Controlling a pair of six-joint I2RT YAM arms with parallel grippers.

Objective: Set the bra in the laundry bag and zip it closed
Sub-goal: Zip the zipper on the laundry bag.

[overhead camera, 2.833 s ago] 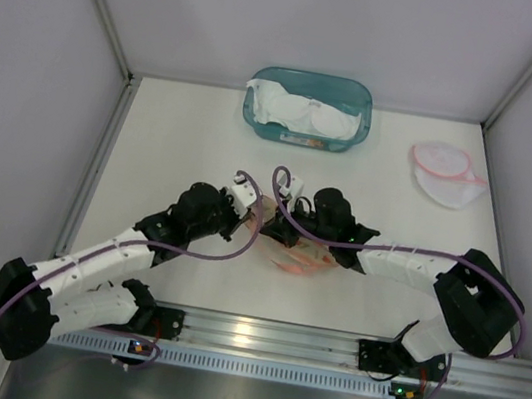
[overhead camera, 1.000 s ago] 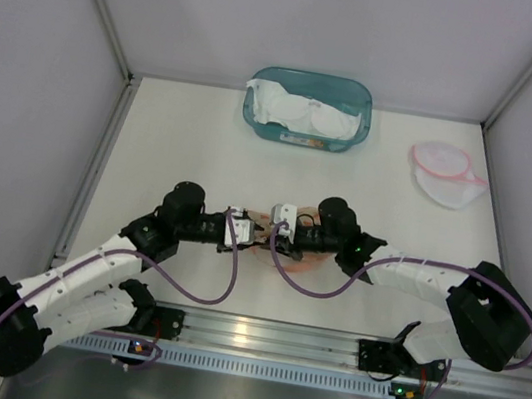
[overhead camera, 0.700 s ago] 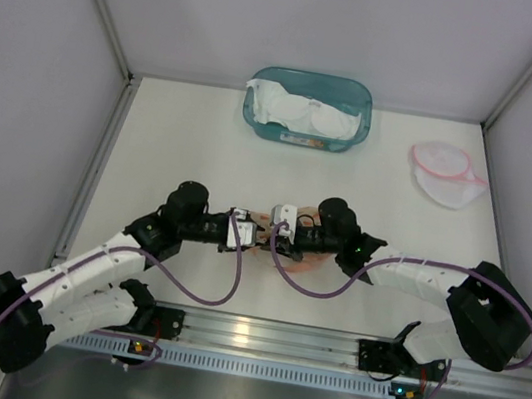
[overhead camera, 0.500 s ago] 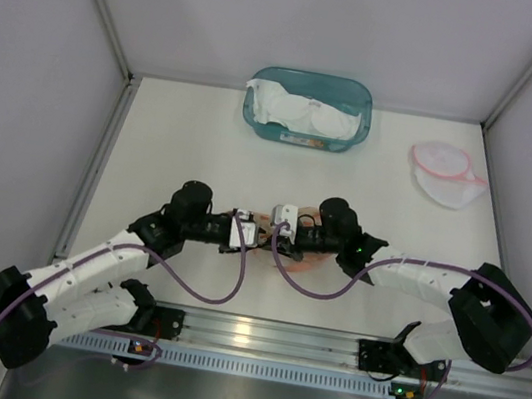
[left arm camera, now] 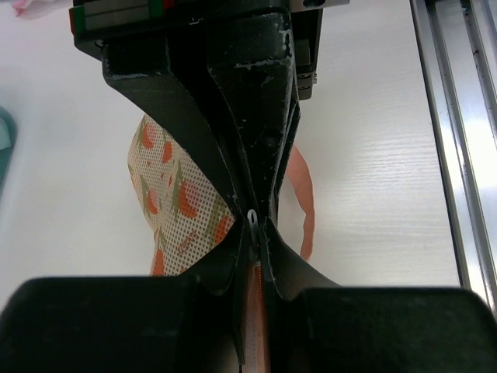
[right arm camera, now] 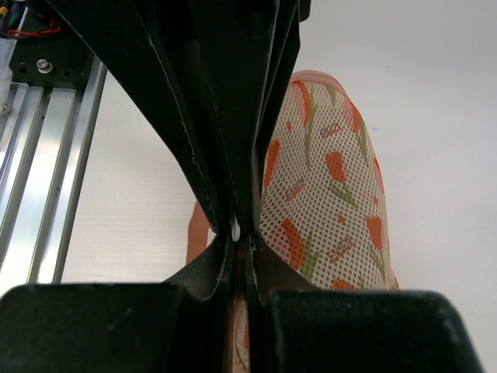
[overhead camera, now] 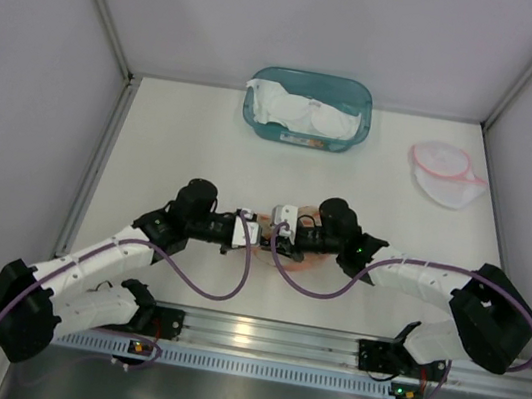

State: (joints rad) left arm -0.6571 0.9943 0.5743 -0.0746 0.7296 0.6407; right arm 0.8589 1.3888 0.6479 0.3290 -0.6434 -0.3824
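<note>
The laundry bag (overhead camera: 309,261) is a mesh pouch printed in orange and green, lying at the table's middle; it also shows as mesh bag (left arm camera: 175,202) and mesh bag (right arm camera: 334,194). My left gripper (overhead camera: 249,233) and right gripper (overhead camera: 271,235) meet tip to tip over its zipper edge. The left gripper (left arm camera: 254,227) is shut on the orange zipper tape, with the small white pull (left arm camera: 252,216) at its tips. The right gripper (right arm camera: 239,238) is shut on the same edge beside the pull (right arm camera: 235,228). No bra shows at the bag; its inside is hidden.
A teal basket (overhead camera: 365,96) holding white padded garments (overhead camera: 300,112) stands at the back. A white mesh pouch with a pink rim (overhead camera: 447,178) lies at the back right. An aluminium rail (overhead camera: 324,346) runs along the near edge, and walls close both sides.
My left gripper has slid right to meet the right gripper's tips and has closed its jaws on the zipper edge. The right gripper has swung round and shifted a little toward the front.
</note>
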